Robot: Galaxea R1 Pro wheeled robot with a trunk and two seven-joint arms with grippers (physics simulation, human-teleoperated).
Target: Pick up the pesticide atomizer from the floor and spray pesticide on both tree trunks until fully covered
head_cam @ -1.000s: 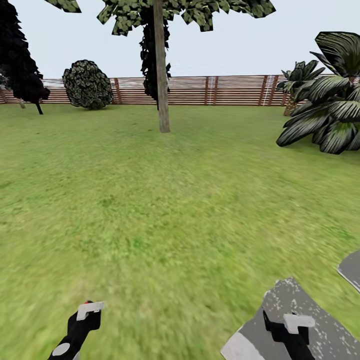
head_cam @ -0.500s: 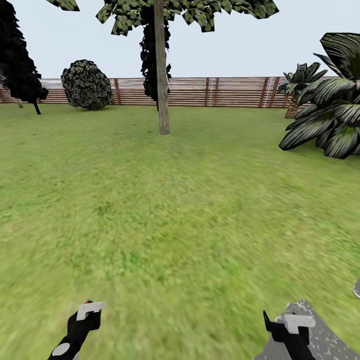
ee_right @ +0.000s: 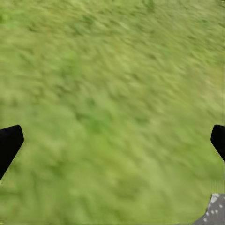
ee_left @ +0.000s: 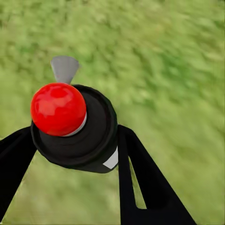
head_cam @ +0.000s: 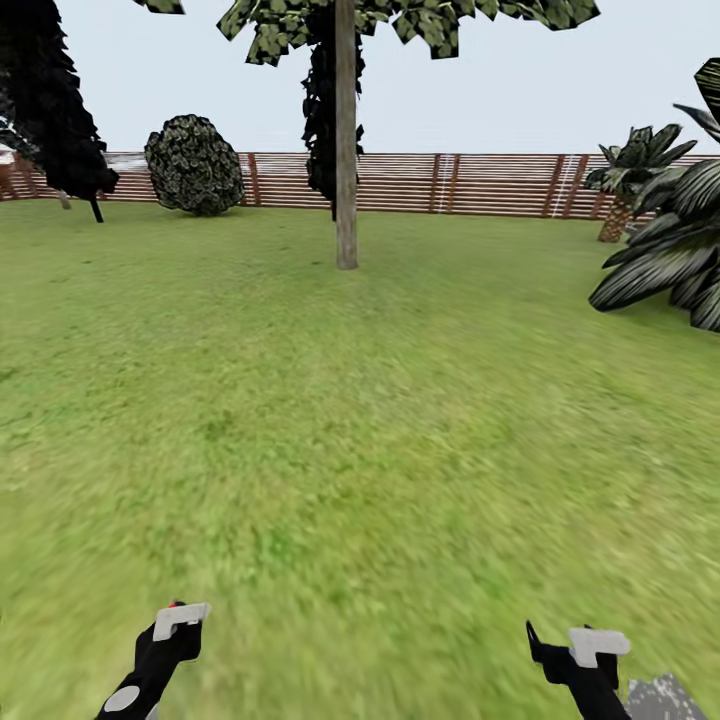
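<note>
The left gripper (ee_left: pixel 77 140), low left in the head view, holds a black bottle with a red cap (ee_left: pixel 58 108), probably the atomizer. The right gripper (ee_right: pixel 112 136) is spread wide and empty. One tree trunk (head_cam: pixel 346 170) stands upper centre, far across the lawn (head_cam: pixel 360 420).

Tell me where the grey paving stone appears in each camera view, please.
Head view: the paving stone, low at the right, beside the right gripper.
Right wrist view: its speckled corner, at the frame's edge.
Left wrist view: grass behind a red-topped black bottle.
Shared landmark: the grass.
</note>
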